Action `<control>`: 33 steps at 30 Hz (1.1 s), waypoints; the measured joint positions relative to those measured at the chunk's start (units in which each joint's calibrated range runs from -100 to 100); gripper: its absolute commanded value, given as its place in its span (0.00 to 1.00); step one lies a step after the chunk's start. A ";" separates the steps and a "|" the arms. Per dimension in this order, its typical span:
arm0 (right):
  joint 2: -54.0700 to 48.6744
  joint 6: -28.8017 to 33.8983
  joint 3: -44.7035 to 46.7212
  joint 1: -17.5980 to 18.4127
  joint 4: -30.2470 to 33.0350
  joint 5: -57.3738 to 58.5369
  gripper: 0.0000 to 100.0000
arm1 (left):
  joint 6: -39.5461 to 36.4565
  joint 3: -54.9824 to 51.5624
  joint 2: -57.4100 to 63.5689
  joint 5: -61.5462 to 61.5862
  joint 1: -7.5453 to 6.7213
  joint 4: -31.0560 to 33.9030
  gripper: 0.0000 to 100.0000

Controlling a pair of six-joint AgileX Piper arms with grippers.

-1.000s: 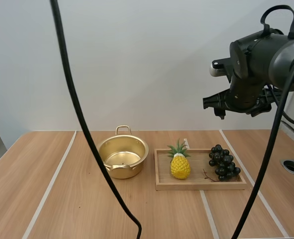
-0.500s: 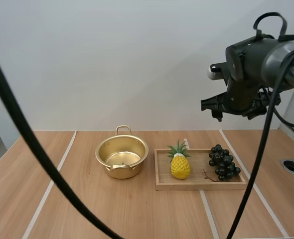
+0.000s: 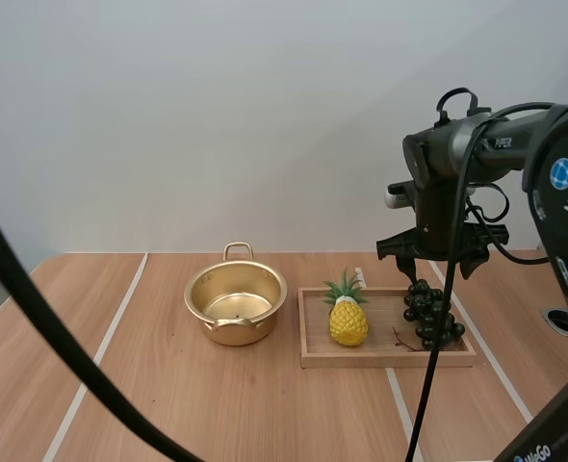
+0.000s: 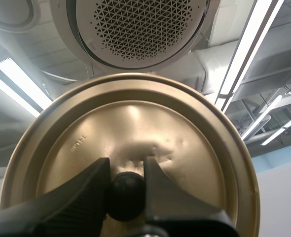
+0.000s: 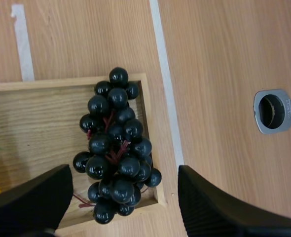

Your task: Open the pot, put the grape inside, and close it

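R gripper (image 3: pixel 431 273) over the grapes (image 5: pixel 117 158), fingers spread wide.
Grapes lie in tray (image 3: pixel 390 362) just below it; lidless pot (image 3: pixel 236 300) well to its left. L gripper (image 4: pixel 125 187) pinches lid (image 4: pixel 185 143) by knob (image 4: pixel 126 196).

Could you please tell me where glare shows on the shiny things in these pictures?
High view: a bright sheen inside the pot; left wrist view: soft pale highlights across the lid; right wrist view: small glints on the grapes.

High and down-looking right wrist views share the grapes (image 3: pixel 421 306).
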State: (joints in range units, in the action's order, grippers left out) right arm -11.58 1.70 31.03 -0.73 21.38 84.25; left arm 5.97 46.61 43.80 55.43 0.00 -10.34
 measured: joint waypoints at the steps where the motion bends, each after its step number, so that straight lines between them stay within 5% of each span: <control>1: 1.26 0.00 0.00 0.00 0.00 0.00 1.00 | -0.09 0.00 0.00 0.00 0.00 0.00 0.00; 28: 16.55 0.00 0.00 0.08 2.39 -2.36 1.00 | -0.28 0.00 0.00 1.85 0.00 0.22 0.00; 29: 16.68 0.00 0.00 0.08 2.52 -2.36 0.78 | -0.28 0.00 0.00 1.83 0.00 0.22 0.00; 31: 16.79 -0.38 0.00 0.08 2.64 -2.36 0.06 | -0.28 0.00 0.00 2.02 0.00 0.22 0.00; 33: 16.79 -0.19 -0.12 0.08 3.12 -1.36 0.00 | -0.28 0.00 0.00 2.02 0.00 0.22 0.00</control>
State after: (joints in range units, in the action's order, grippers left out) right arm 5.21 1.51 30.90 -0.65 24.51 82.89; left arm 5.70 46.61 43.80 57.45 0.00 -10.12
